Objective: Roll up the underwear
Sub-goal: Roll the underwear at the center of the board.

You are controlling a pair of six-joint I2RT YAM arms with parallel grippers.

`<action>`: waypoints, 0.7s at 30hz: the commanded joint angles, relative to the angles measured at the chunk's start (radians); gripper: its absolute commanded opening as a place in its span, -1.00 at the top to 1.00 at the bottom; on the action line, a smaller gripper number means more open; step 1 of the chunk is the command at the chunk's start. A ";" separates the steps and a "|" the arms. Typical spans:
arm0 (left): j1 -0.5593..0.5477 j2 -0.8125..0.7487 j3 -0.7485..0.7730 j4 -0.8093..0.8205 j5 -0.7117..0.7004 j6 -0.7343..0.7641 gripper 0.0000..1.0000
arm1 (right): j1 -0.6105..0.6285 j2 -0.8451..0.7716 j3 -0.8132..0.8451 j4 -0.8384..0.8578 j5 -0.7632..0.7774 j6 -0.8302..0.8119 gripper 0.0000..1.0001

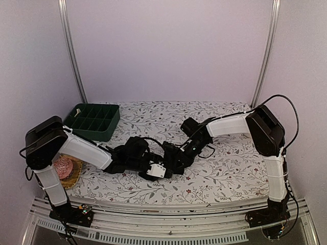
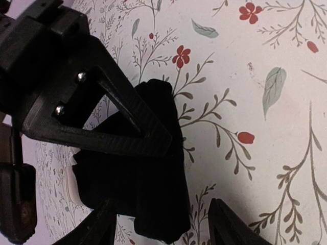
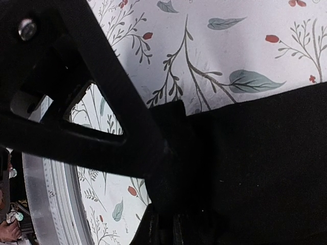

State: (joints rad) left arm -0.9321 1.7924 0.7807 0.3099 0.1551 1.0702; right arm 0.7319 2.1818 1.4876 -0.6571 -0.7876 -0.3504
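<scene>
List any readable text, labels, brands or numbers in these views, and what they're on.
No readable text in any view.
Tablecloth: flower and leaf print only, no words.
Tray: no label or marking shows.
Underwear: plain black, no tag or brand visible.
White patch where the two arms meet: too small to read, if it carries text at all.

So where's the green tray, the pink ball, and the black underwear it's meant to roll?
green tray (image 1: 97,134): top view, on its near outer wall.
pink ball (image 1: 63,167): top view, on the middle of the ball.
black underwear (image 2: 153,199): left wrist view, on the middle of the bunched fabric.
</scene>
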 commanded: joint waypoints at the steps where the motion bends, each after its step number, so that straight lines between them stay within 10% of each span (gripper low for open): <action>1: -0.032 0.049 0.040 -0.005 -0.036 -0.023 -0.25 | 0.000 0.028 0.019 -0.023 0.008 0.011 0.92; 9: -0.038 0.104 0.081 -0.035 -0.070 -0.049 -0.01 | 0.000 0.032 0.016 -0.019 0.012 0.011 0.92; 17: -0.039 0.127 0.136 -0.155 -0.060 -0.089 0.91 | 0.000 0.001 -0.002 -0.003 0.059 0.008 0.88; 21: -0.034 0.125 0.191 -0.315 -0.015 -0.144 1.00 | 0.001 -0.141 -0.117 0.103 0.160 0.027 0.16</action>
State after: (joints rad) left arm -0.9600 1.9049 0.9230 0.1806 0.0940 0.9874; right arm 0.7322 2.1662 1.4681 -0.6392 -0.7589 -0.3351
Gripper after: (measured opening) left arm 0.079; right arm 0.222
